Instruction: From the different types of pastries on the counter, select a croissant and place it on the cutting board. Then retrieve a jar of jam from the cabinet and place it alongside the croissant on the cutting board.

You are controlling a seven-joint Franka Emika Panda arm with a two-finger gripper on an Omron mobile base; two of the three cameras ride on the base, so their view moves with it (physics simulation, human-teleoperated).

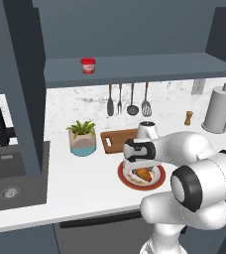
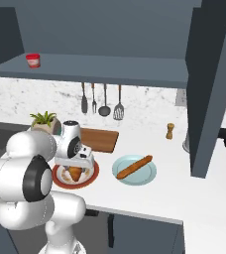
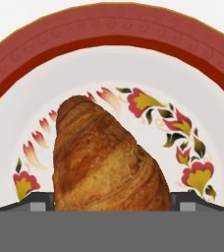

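The croissant [image 3: 106,157] lies on a round red-rimmed plate [image 3: 15,64] on the counter [image 1: 85,178], near its front edge. In the hand view it sits between the two finger tips [image 3: 40,201], one on each side, with the plate's painted flowers around it. The gripper [image 1: 141,171] is spread wide, its tips flanking the pastry; whether they touch it I cannot tell.

From the left base view the arm hides only the upper part of the plate, and the croissant [image 1: 143,173] shows under the hand. The right base view adds a second plate [image 2: 147,179], pale blue, just to the right of the red one [image 2: 91,177], carrying a long stick-shaped pastry [image 2: 134,166]. So there are two pastries and two plates.

The cutting board [image 1: 117,140] lies just behind the red plate, partly covered by the arm; its slot handle points toward a potted plant [image 1: 83,138] at its left. One red jar of jam [image 1: 88,65] stands on the cabinet shelf [image 1: 149,67], above and to the left. Four utensils [image 1: 127,101] hang under the shelf. A pepper mill [image 1: 188,118] and a paper towel roll [image 1: 220,109] stand far right, a sink [image 1: 8,173] far left. Bare counter lies between the sink and the plates.
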